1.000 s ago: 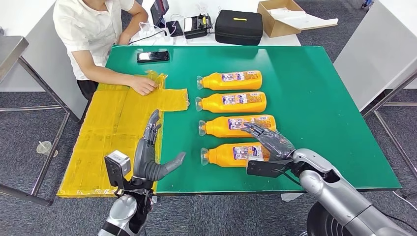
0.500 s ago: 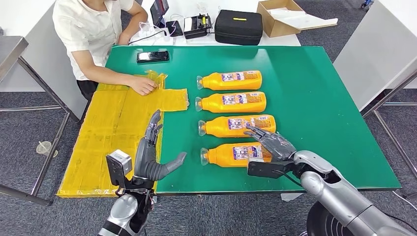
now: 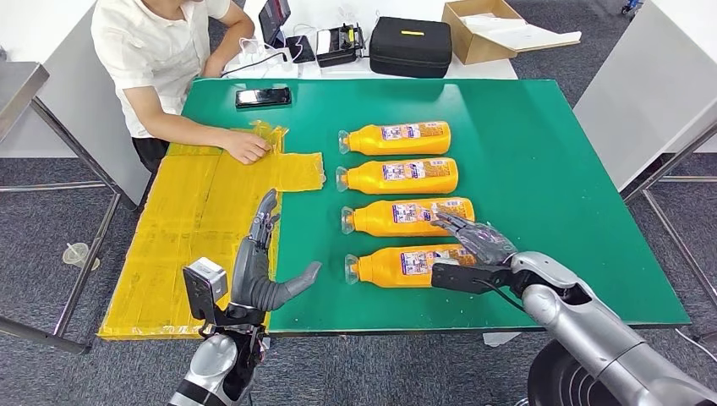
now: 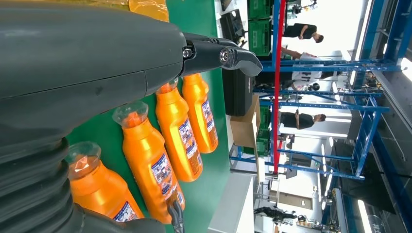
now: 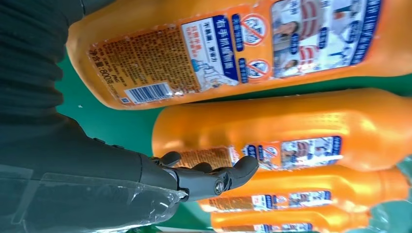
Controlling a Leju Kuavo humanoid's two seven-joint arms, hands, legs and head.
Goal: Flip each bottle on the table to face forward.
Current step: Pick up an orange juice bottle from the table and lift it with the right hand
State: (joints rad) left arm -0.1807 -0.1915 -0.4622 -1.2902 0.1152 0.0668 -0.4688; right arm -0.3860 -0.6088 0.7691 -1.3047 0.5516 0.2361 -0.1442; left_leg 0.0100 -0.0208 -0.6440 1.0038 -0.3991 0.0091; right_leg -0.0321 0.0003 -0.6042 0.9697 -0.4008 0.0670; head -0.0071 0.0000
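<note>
Four orange bottles lie side by side on the green table [image 3: 550,169], caps pointing left: the farthest [image 3: 397,138], the second [image 3: 399,176], the third [image 3: 397,216] and the nearest [image 3: 393,266]. Small-print labels with a barcode face up, as on the nearest bottle [image 5: 233,53] in the right wrist view. My right hand [image 3: 473,245] hovers with fingers spread over the base ends of the nearest and third bottles and holds nothing. My left hand [image 3: 258,266] stands open at the table's front left, thumb toward the nearest bottle's cap, apart from it. The bottles [image 4: 150,160] also appear in the left wrist view.
A yellow mat [image 3: 194,220] covers the table's left side, and a person's hand [image 3: 247,147] rests on it. A phone [image 3: 263,96] lies at the back left. A black case [image 3: 412,46] and a cardboard box [image 3: 486,30] stand behind the table.
My right hand has slid a little to the right, off the third bottle's label toward the bottles' base ends. The bottles and my left hand have not moved.
</note>
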